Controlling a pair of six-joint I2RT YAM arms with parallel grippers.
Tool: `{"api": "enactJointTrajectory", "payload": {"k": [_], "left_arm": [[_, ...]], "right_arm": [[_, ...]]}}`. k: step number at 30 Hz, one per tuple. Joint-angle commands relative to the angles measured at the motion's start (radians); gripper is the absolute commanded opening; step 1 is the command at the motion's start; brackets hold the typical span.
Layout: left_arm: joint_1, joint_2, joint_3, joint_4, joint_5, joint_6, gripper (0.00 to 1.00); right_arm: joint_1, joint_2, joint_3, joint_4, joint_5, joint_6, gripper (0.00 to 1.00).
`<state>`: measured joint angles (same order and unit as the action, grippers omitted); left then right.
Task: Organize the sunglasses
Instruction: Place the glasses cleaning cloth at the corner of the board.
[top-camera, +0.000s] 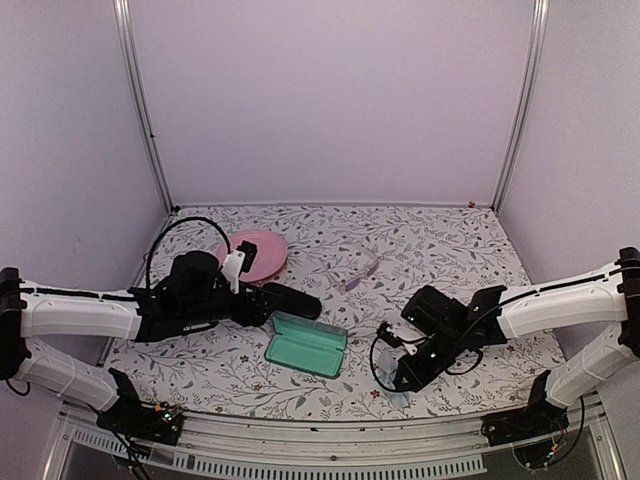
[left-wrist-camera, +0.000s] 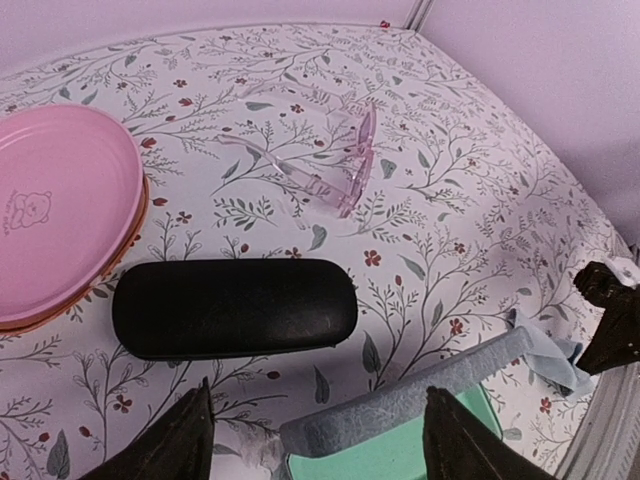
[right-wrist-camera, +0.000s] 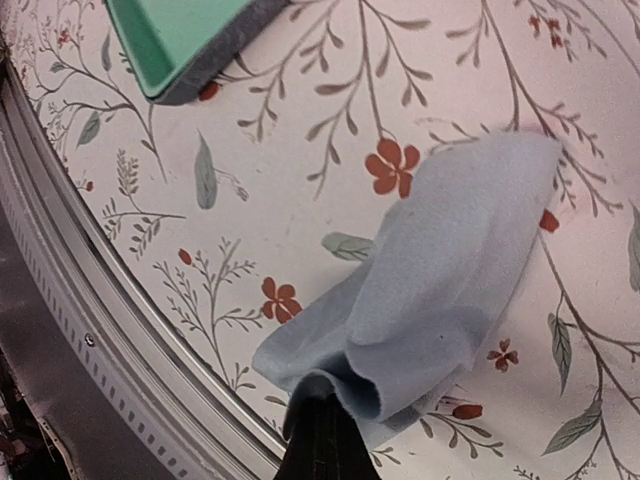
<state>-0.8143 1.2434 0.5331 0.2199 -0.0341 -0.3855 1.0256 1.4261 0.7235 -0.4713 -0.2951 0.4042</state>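
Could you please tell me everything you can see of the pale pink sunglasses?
The pale pink sunglasses have a translucent, plastic-looking pinkish frame with similarly tinted lenses. Both arms are unfolded and point roughly toward the pink plate. The pair rests on the floral table, beyond the black case and clear of it. Nothing else touches them, and no damage shows.

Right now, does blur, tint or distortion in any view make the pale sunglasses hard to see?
Top external: violet cast, soft shadows, bowed frame posts; the pale sunglasses nearly fade into the floral table cover. Left wrist: sharp and evenly lit, sunglasses plain. Right wrist: pinkish close-up of the blue cloth, no sunglasses in frame.
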Motion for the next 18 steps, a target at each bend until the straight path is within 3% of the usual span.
{"api": "enactJointTrajectory", "payload": {"k": [1, 6, 13, 18], "left_arm": [[-0.011, -0.003, -0.002, 0.015, 0.01, 0.008, 0.73], [-0.021, -0.003, -0.001, 0.015, 0.009, 0.005, 0.73], [-0.034, -0.015, -0.004, 0.008, -0.005, 0.0, 0.73], [-0.042, -0.018, -0.001, 0.007, -0.009, -0.005, 0.73]], "right_arm": [[0.022, -0.016, -0.047, -0.033, 0.038, 0.08, 0.02], [0.056, -0.023, -0.031, -0.074, 0.096, 0.128, 0.08], [0.108, -0.038, 0.002, -0.077, 0.124, 0.153, 0.28], [0.134, -0.03, 0.029, -0.082, 0.147, 0.156, 0.34]]}}
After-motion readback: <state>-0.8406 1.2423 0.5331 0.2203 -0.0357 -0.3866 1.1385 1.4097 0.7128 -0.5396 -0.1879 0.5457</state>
